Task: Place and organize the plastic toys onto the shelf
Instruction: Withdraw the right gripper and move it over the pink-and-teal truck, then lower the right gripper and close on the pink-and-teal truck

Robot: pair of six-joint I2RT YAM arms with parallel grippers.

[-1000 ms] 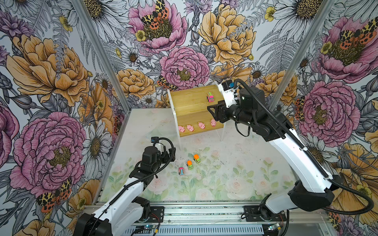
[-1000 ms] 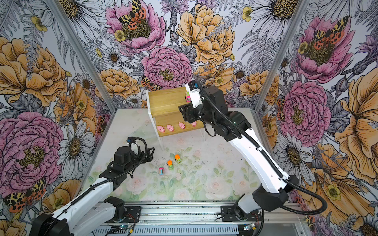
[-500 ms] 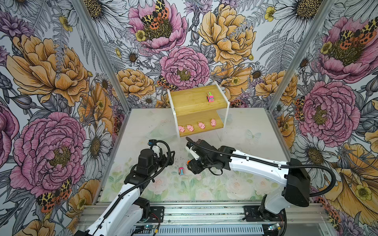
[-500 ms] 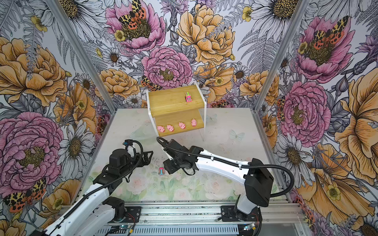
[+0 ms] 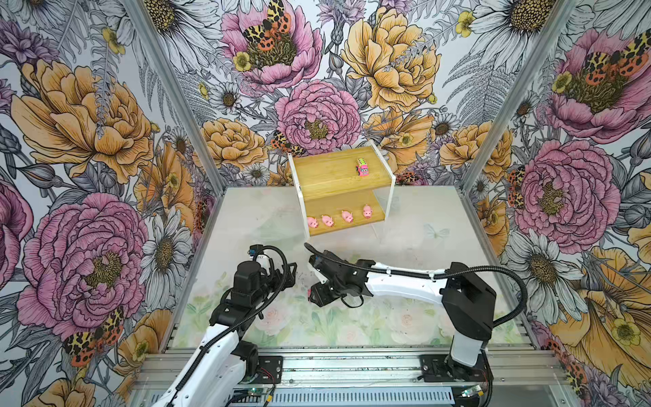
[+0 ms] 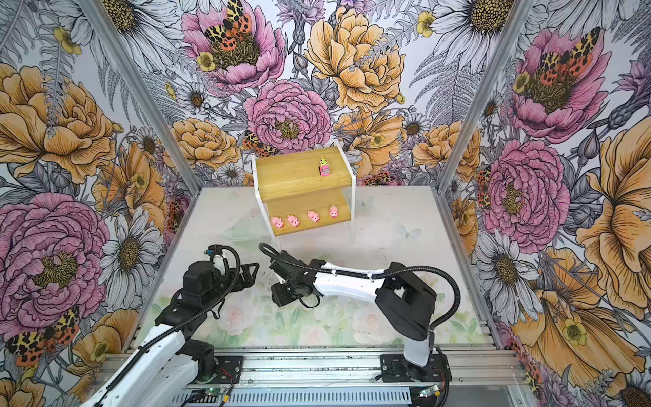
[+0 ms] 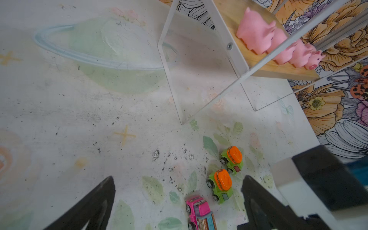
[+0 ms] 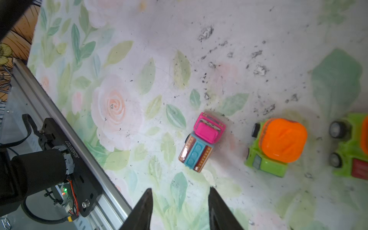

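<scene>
The shelf (image 5: 327, 172) (image 6: 289, 172) stands at the back of the mat. One pink striped car (image 5: 363, 167) (image 6: 324, 167) sits on its upper board and several pink pigs (image 5: 327, 221) (image 6: 292, 221) (image 7: 256, 33) line its lower board. On the mat lie a second pink striped car (image 8: 203, 141) (image 7: 199, 211) and two green trucks with orange tops (image 8: 276, 145) (image 8: 352, 147) (image 7: 220, 185) (image 7: 232, 159). My right gripper (image 8: 180, 207) (image 5: 315, 294) (image 6: 278, 296) hangs open just above the mat beside that car, hiding these toys in both top views. My left gripper (image 7: 179, 199) (image 5: 292, 275) (image 6: 252, 273) is open and empty, close by.
The shelf's clear acrylic leg (image 7: 179, 79) stands on the mat a short way beyond the trucks. An aluminium rail (image 5: 352, 366) (image 8: 65, 123) with the arm bases runs along the mat's front edge. Flowered walls close in the left, right and back.
My right arm has swung from the shelf's upper board down to the mat, and its gripper now covers the striped car there. The left arm has shifted slightly toward the front.
</scene>
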